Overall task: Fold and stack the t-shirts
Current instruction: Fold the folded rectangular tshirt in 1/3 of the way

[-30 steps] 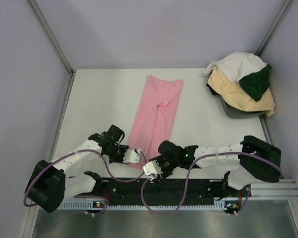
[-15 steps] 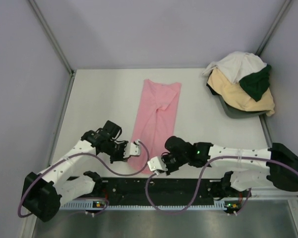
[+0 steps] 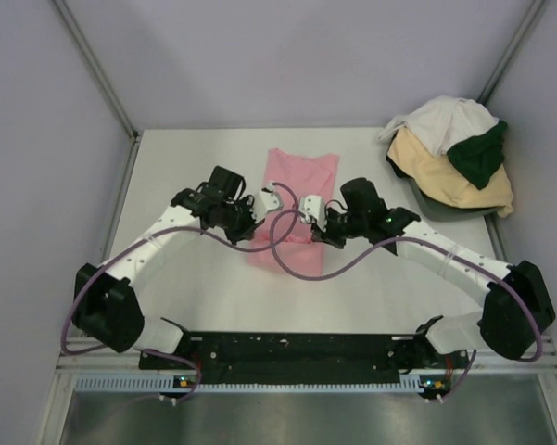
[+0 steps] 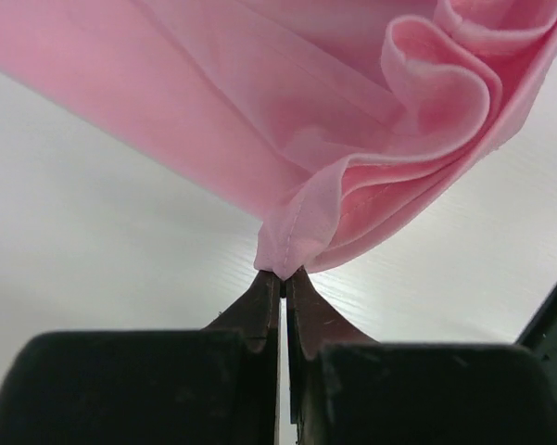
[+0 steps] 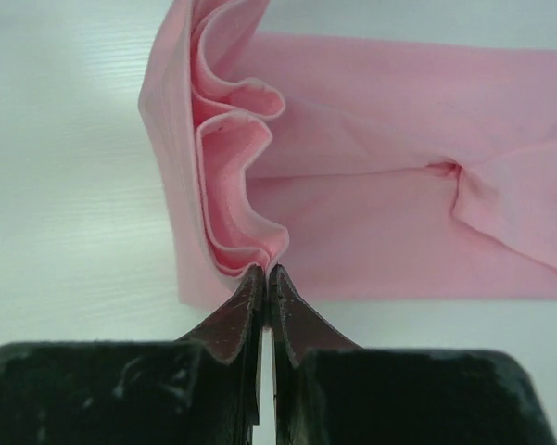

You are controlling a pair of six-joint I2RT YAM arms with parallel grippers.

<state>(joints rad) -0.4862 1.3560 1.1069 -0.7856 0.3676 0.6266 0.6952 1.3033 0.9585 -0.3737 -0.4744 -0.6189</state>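
Observation:
The light pink t-shirt (image 3: 297, 171), folded into a long strip, lies in the middle of the table. My left gripper (image 3: 256, 209) is shut on its near left corner (image 4: 301, 227). My right gripper (image 3: 308, 215) is shut on its near right corner (image 5: 236, 218). Both hold that end doubled back over the strip, above the table, with the cloth bunched in soft folds at the fingertips. A heap at the back right holds the white t-shirt (image 3: 442, 119), the dark green t-shirt (image 3: 479, 154) and the pale tan t-shirt (image 3: 449, 176).
The heap sits in a dark grey bin (image 3: 436, 206) at the back right corner. Grey walls stand at the left, back and right of the table (image 3: 185, 167). Purple cables (image 3: 283, 250) loop over the near part of the shirt.
Both grippers have carried the shirt's near end away from the front edge toward the back, doubling the strip over itself. The arms have stretched out over the table.

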